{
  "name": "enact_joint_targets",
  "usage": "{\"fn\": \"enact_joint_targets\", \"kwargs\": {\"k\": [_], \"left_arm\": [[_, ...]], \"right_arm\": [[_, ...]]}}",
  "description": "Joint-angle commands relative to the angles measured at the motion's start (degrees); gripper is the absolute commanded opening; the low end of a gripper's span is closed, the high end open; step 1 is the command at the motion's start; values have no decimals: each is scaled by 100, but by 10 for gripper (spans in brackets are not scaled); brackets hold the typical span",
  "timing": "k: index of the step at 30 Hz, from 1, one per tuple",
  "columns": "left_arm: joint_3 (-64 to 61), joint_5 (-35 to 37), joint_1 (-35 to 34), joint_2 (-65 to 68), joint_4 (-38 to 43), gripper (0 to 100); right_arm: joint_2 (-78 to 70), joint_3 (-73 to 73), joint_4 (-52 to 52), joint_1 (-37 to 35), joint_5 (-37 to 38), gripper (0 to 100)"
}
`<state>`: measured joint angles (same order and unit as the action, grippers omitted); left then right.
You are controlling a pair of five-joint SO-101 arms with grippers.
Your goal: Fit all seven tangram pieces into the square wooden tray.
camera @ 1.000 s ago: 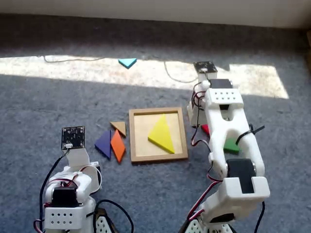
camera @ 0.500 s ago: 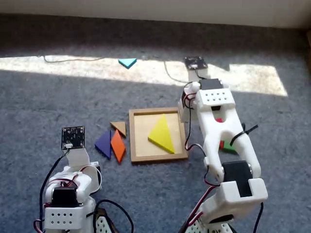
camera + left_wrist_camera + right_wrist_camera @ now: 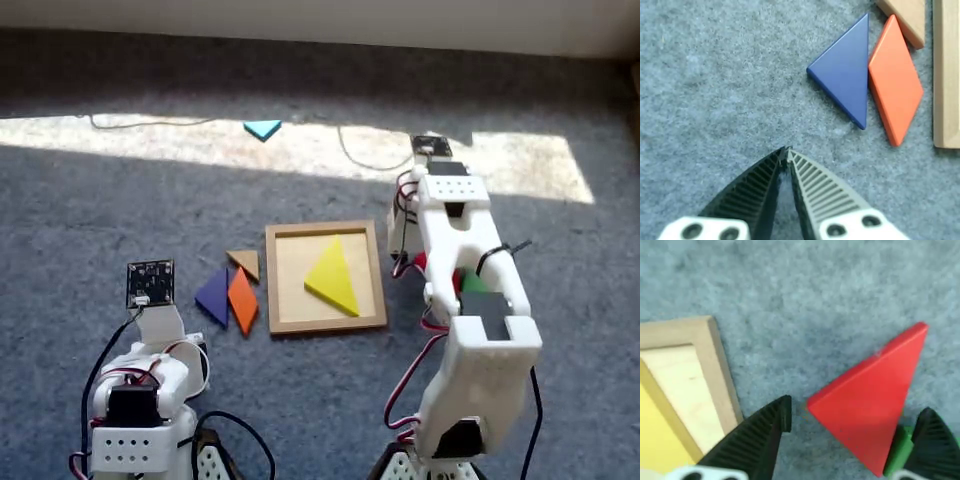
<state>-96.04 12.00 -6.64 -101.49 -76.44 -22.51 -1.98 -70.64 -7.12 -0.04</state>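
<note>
Looking down from the high view, the square wooden tray (image 3: 326, 229) lies mid-way across the grey, carpet-covered bench (image 3: 150, 200), and the yellow triangle (image 3: 332, 275) is the one piece inside it, toward its 3 o'clock side. Just outside the rim at 9 o'clock the tan triangle (image 3: 245, 262), orange parallelogram (image 3: 242, 298) and blue triangle (image 3: 213, 295) lie close together. The cyan triangle (image 3: 263, 128) sits well apart at about 11 o'clock in the sunlit strip. The right arm (image 3: 465, 270) stretches over the ground at the tray's 3 o'clock, covering most of the red triangle (image 3: 421, 264) and the green piece (image 3: 476, 284), and the left arm (image 3: 140, 390) is folded back near 7 o'clock. In the left wrist view the left jaws are pressed together on nothing, over bare carpet near the blue triangle, whose long edge lies against the orange parallelogram. In the right wrist view the right jaws are spread wide to either side of the red triangle, which lies flat just beside the tray's rim without touching it, the green piece showing at one corner. That red piece looks thin, stiff and light, with smooth painted faces likely to slip. I would pinch it low across two edges near its middle, not at a tapering corner, since the soft carpet should let the tips sink under the edges
</note>
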Motion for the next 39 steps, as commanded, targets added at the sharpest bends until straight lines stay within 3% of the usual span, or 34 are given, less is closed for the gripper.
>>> {"fn": "enact_joint_targets", "kwargs": {"k": [1, 11, 17, 22, 31, 35, 39], "left_arm": [[-119, 26, 40, -259, -35, 7], [-119, 26, 40, -259, -35, 7], [-119, 26, 40, -259, -35, 7], [-119, 26, 40, -259, -35, 7], [-119, 26, 40, -259, -35, 7], [-119, 26, 40, -259, -35, 7], [-119, 26, 40, -259, -35, 7]], "right_arm": [[-110, 453, 101, 189, -62, 365], [-251, 444, 101, 268, -35, 363], [-233, 453, 101, 295, 9, 201], [-207, 479, -110, 295, 677, 134], [180, 1244, -840, 127, 782, 131], [462, 1288, -875, -251, 1556, 131], [681, 1288, -866, -664, 1837, 131]]}}
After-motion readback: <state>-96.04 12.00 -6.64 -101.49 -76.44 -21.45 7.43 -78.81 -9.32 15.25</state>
